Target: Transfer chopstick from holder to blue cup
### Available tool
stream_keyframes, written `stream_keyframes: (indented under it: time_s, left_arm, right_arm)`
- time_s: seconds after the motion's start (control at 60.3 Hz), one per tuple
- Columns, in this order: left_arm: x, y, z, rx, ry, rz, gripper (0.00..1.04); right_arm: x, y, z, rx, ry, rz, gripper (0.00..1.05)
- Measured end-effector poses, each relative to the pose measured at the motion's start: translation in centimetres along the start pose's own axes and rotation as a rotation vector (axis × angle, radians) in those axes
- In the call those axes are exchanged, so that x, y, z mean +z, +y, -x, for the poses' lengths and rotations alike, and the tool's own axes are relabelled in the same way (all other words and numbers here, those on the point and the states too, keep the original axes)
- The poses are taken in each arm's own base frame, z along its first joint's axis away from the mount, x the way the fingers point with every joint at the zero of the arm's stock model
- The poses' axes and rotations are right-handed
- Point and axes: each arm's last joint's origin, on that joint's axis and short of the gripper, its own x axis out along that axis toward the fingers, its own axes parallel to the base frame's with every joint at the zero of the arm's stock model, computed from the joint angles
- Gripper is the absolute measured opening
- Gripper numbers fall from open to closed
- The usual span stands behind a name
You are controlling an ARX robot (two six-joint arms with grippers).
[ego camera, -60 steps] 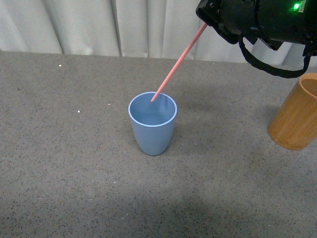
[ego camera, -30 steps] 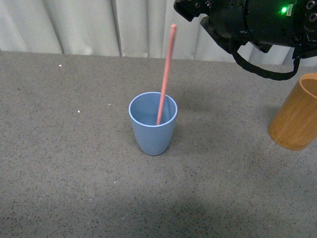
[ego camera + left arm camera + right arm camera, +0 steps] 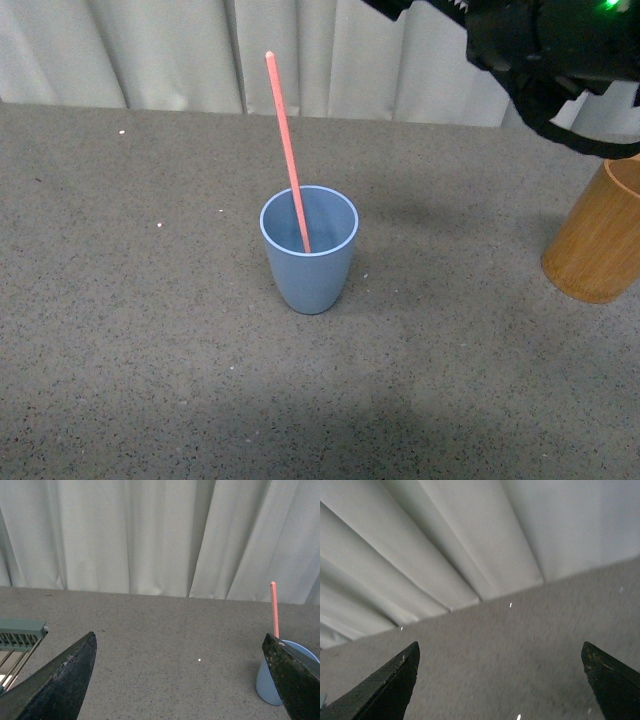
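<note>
I see the chopstick (image 3: 287,150) standing in the blue cup (image 3: 309,250) mid-bench (image 3: 150,380), leaning left. Holder (image 3: 598,235) well apart at right. Both hands spread wide, empty: left hand (image 3: 182,680), right hand (image 3: 500,690). No readable writing.

Salmon-pink chopstick (image 3: 287,150), light-blue cup (image 3: 309,268), bamboo-grained orange holder (image 3: 598,245), speckled grey table (image 3: 150,350)
</note>
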Motion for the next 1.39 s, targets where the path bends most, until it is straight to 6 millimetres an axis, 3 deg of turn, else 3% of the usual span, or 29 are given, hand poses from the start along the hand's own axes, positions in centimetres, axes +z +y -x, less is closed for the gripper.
stream_keyframes:
  time_s: [0.066, 0.166, 0.299, 0.531, 0.614, 0.796, 1.277, 1.393]
  left_arm:
    - [0.0, 0.0, 0.0, -0.001, 0.0, 0.0, 0.98]
    - [0.0, 0.0, 0.0, 0.0, 0.0, 0.0, 0.98]
    - [0.0, 0.0, 0.0, 0.0, 0.0, 0.0, 0.98]
    - [0.0, 0.0, 0.0, 0.0, 0.0, 0.0, 0.98]
    - [0.0, 0.0, 0.0, 0.0, 0.0, 0.0, 0.98]
    - [0.0, 0.0, 0.0, 0.0, -0.001, 0.0, 0.98]
    - [0.0, 0.0, 0.0, 0.0, 0.0, 0.0, 0.98]
    - [0.0, 0.0, 0.0, 0.0, 0.0, 0.0, 0.98]
  right_arm:
    - [0.6, -0.8, 1.4, -0.044, -0.178, 0.106, 0.83]
    - [1.5, -3.8, 6.3, -0.067, -0.306, 0.332, 0.61]
    - [1.6, -7.0, 11.3, -0.085, -0.318, 0.424, 0.4]
    - [-1.6, -11.9, 19.6, -0.111, -0.235, 0.471, 0.01]
    - [-2.0, -12.9, 21.8, -0.108, -0.202, 0.467, 0.01]
    - [-2.2, -12.7, 25.6, -0.106, -0.291, 0.468, 0.01]
    - [-2.1, -12.6, 25.9, -0.101, -0.315, 0.47, 0.01]
    - [-2.1, -12.6, 25.9, -0.101, -0.315, 0.471, 0.17]
